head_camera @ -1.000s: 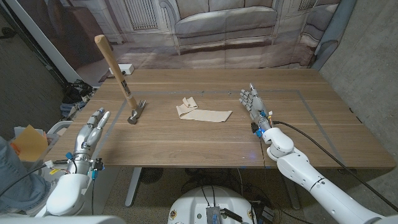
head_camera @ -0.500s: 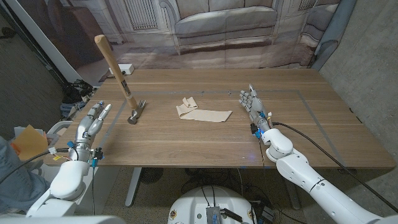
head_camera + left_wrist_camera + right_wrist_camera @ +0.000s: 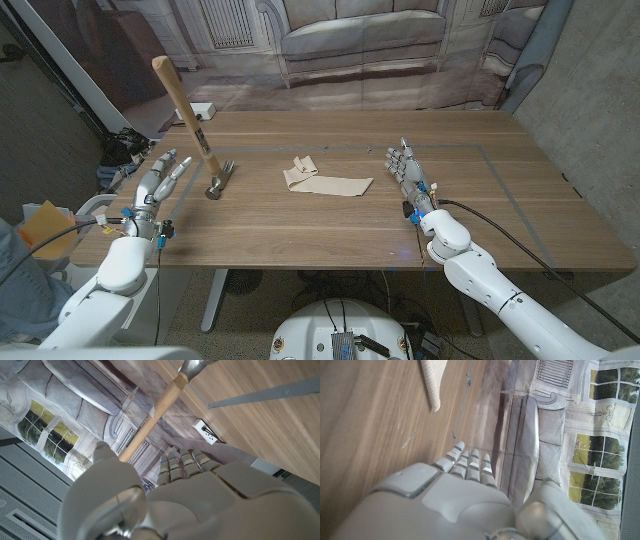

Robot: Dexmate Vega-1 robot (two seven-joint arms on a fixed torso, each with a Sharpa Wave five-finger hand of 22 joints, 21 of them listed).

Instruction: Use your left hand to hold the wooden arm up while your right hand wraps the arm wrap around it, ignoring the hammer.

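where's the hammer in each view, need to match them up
Head view: hammer stands left of centre, head on the table, handle leaning up and away.
Left wrist view: its wooden handle runs diagonally past the left hand.
Right wrist view: not in it.
Shared landmark: the printed sofa backdrop.

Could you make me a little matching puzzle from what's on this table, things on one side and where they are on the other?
Things:
1. wooden-handled steel claw hammer
2. beige fabric arm wrap
3. robot's grey left hand
4. robot's grey right hand

Places:
A. lying crumpled near the middle of the wooden table
B. over the table's left edge, fingers apart
C. held above the table, right of the wrap
D. head on the table, handle slanting up and away

Pairs: 1-D, 2-A, 3-B, 4-C
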